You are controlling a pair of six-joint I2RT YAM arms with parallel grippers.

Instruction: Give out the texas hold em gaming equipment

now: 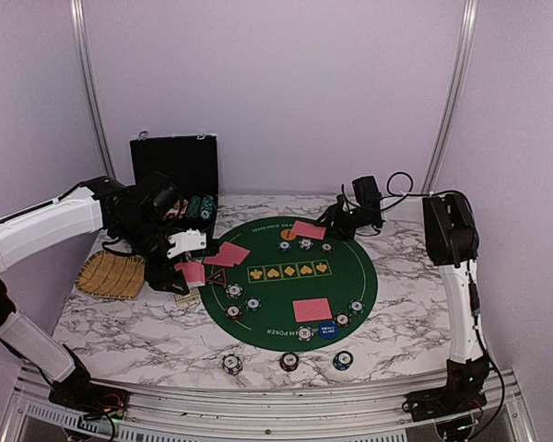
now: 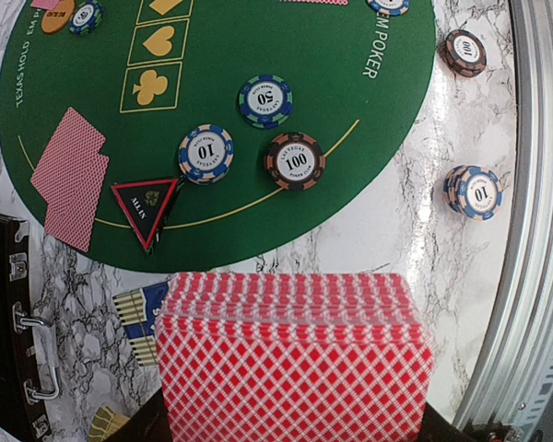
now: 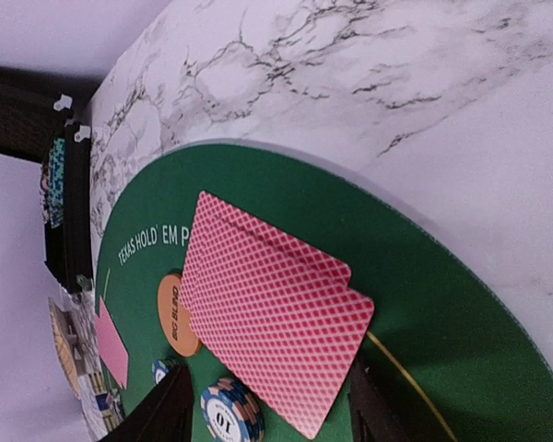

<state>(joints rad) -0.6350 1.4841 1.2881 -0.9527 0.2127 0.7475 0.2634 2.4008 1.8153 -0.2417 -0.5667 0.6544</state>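
Observation:
My left gripper [image 1: 190, 268] is shut on a deck of red-backed playing cards [image 2: 295, 359], held over the left rim of the green mat [image 1: 346, 276]. Below it on the mat lie the dark red-edged triangle [image 2: 146, 208], three striped chips [image 2: 264, 100] and a pair of cards [image 2: 71, 189]. My right gripper [image 3: 267, 391] is open at the mat's far side, its fingers [image 3: 157, 414] standing either side of two overlapping cards [image 3: 267, 318] that lie flat on the mat. The orange disc [image 3: 170, 318] and a "10" chip [image 3: 230, 414] sit beside them. The blue disc [image 1: 328, 331] is near the front.
An open black case [image 1: 175, 175] with chips stands at the back left. The woven straw tray [image 1: 111, 274] lies left of the mat. Three chip stacks [image 1: 289, 361] sit on the marble in front of the mat. Another card pair [image 1: 312, 309] lies on the mat's near side.

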